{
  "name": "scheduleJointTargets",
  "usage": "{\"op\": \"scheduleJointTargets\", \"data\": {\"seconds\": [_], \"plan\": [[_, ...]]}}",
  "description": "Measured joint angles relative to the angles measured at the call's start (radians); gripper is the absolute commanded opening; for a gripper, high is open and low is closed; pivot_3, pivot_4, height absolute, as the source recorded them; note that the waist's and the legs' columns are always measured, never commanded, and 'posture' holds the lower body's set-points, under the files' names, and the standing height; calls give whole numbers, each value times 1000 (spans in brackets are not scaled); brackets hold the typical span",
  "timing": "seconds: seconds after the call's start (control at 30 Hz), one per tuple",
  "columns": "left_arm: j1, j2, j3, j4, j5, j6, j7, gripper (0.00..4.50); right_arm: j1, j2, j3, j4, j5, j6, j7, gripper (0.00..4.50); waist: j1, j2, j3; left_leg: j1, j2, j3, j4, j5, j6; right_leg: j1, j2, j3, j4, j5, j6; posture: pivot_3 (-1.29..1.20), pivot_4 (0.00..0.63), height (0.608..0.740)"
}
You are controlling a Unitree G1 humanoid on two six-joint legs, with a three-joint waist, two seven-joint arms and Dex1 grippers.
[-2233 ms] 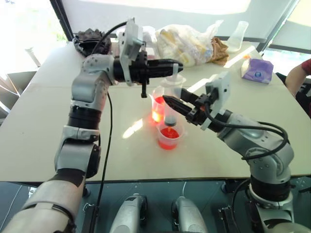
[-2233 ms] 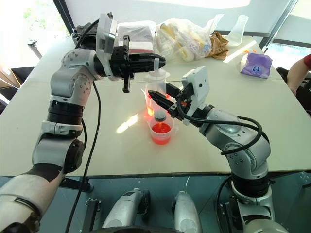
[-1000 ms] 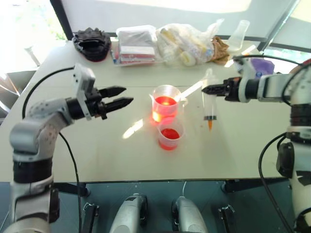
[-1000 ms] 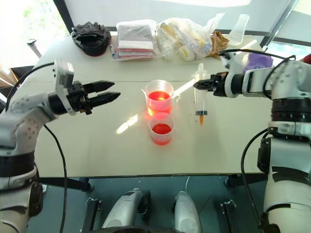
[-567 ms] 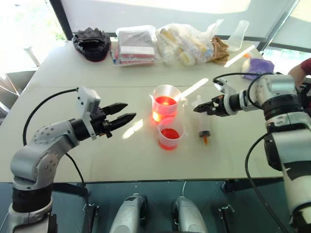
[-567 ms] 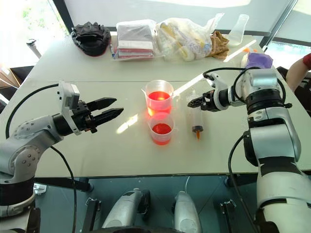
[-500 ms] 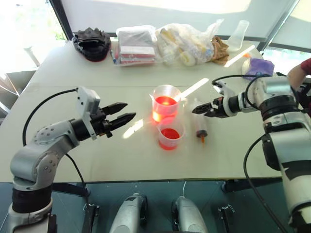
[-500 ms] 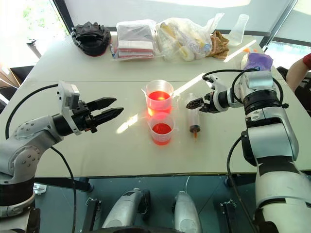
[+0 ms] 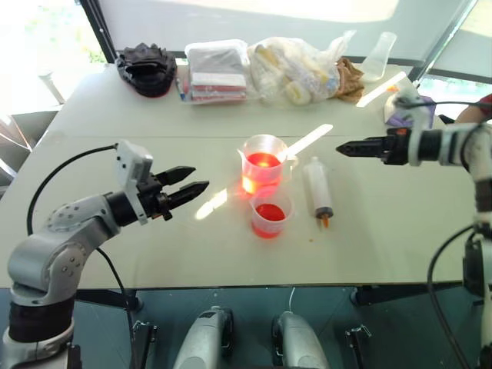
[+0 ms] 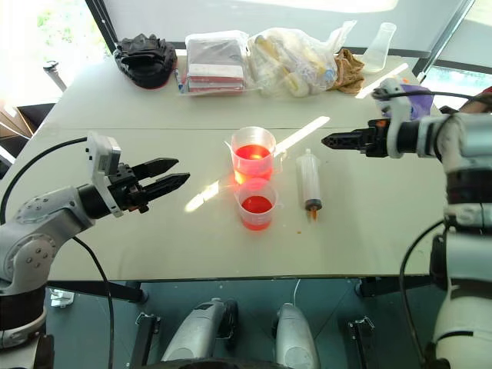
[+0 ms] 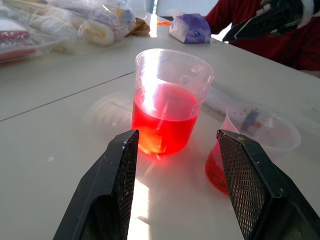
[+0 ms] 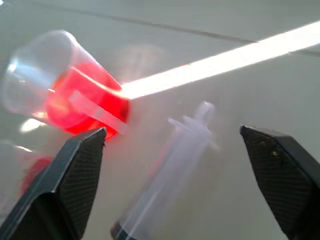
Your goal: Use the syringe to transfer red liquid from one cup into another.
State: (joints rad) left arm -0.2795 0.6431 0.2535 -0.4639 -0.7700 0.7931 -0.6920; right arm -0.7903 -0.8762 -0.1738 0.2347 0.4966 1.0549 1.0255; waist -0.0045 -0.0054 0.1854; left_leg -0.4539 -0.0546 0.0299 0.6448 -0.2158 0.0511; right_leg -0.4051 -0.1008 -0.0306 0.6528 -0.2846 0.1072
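Note:
The syringe [image 9: 317, 191] lies flat on the table to the right of the cups, its orange tip toward the front edge, with nothing holding it. The taller handled beaker [image 9: 263, 164] holds red liquid [image 11: 162, 120]. Just in front of it, the shorter cup [image 9: 269, 212] also holds some. My right gripper [image 9: 340, 147] hovers open beyond and to the right of the syringe, pointing at the beaker, and the right wrist view shows its jaws spread wide. My left gripper [image 9: 200, 177] is open and empty, left of the cups, aimed at them.
Along the far edge lie a black object [image 9: 144, 68], a red-and-white packet [image 9: 215, 73], plastic bags [image 9: 296, 69], a conical flask [image 9: 377, 55] and a purple tissue pack [image 9: 401, 111]. A person's red sleeve [image 9: 480, 108] shows at the right edge.
My right gripper has opened, let go of the syringe and pulled back to the right. The syringe, upright before, now lies on the table. The left arm has drawn back to the left from above the cups.

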Motion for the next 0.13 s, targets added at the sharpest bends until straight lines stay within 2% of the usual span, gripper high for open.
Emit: {"op": "scheduleJointTargets", "data": {"seconds": [0.13], "plan": [[-1,12,12,34,-11,3,-3,2603,335,123,-214,-252,14,-199,-112,4469,10,1,0,1,0,0,1,0,0,1,0,1,0,1,1,0,150,740]]}}
